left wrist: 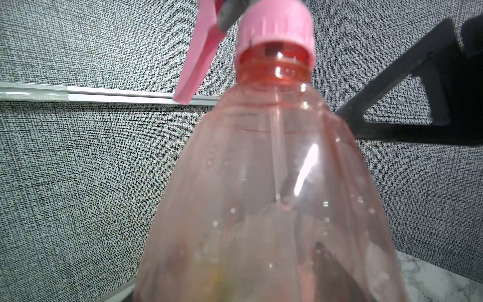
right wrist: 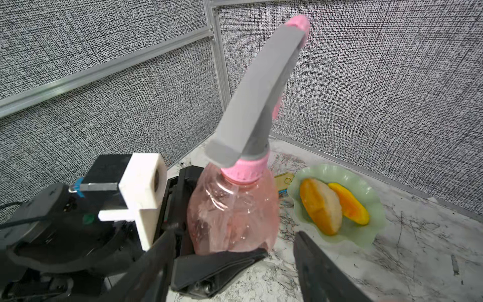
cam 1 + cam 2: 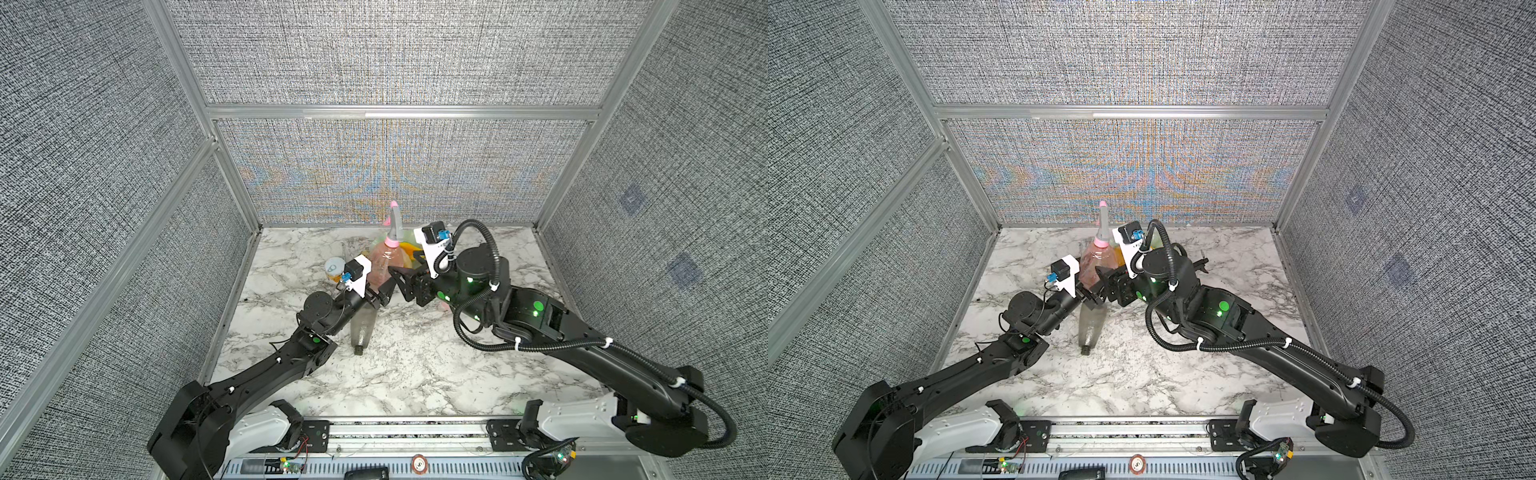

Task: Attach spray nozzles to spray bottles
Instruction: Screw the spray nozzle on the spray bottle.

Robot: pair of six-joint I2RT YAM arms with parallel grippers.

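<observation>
A clear pink spray bottle (image 3: 384,259) (image 3: 1098,262) stands upright at the back middle of the table. A grey-and-pink spray nozzle (image 3: 394,220) (image 2: 256,99) sits on its neck, the pink collar (image 1: 277,26) around the thread and the dip tube inside. My left gripper (image 3: 384,289) (image 3: 1094,295) is shut on the bottle's lower body. Just to the bottle's right, my right gripper (image 3: 409,270) (image 2: 232,235) stands open, its fingers apart from the bottle. A smoky grey spray bottle (image 3: 363,326) (image 3: 1092,324) lies on its side in front, with no nozzle on its neck.
A pale green dish (image 2: 376,209) with orange fruit slices (image 2: 321,206) stands behind and right of the pink bottle. A small tin can (image 3: 334,268) is left of the bottle, and a flat tin (image 2: 283,180) lies by the dish. Fabric walls close off three sides.
</observation>
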